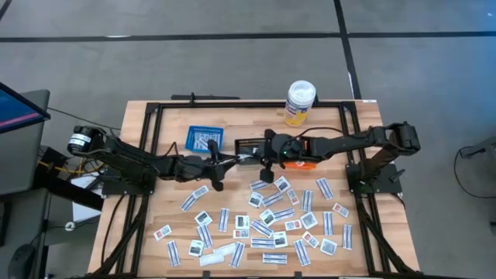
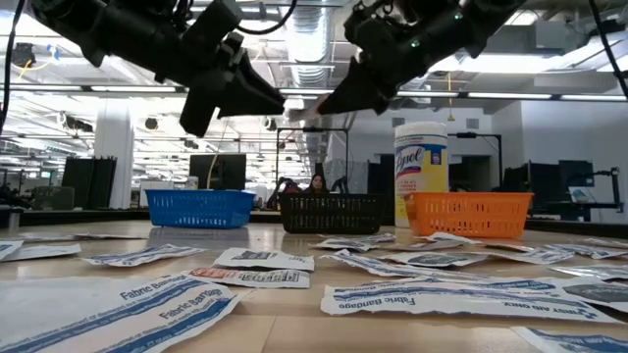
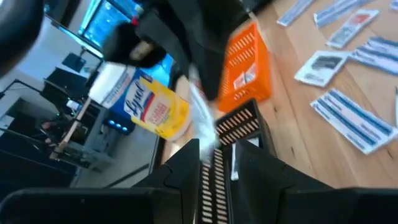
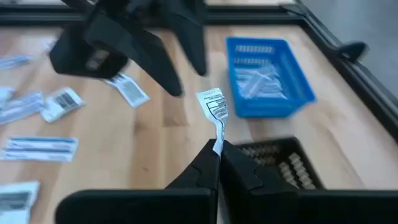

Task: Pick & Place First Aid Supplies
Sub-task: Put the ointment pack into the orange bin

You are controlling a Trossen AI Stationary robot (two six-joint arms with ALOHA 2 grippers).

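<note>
Currently both grippers meet above the black basket (image 1: 246,146), mid-table. Right gripper (image 4: 217,149) is clenched on one narrow white packet (image 4: 213,107), pinching its lower end; packet sticks up past the fingertips, over bare wood between black basket and blue basket (image 4: 268,74). Left gripper (image 3: 216,155) has jaws parted, nothing between them, just beside the held packet on the blue-basket side. Remaining first aid supplies (image 1: 263,221) lie scattered flat on the table (image 1: 147,213), on the near side of the black basket. Orange basket (image 2: 468,214) sits beside the black basket, white bottle (image 1: 300,102) behind it.
</note>
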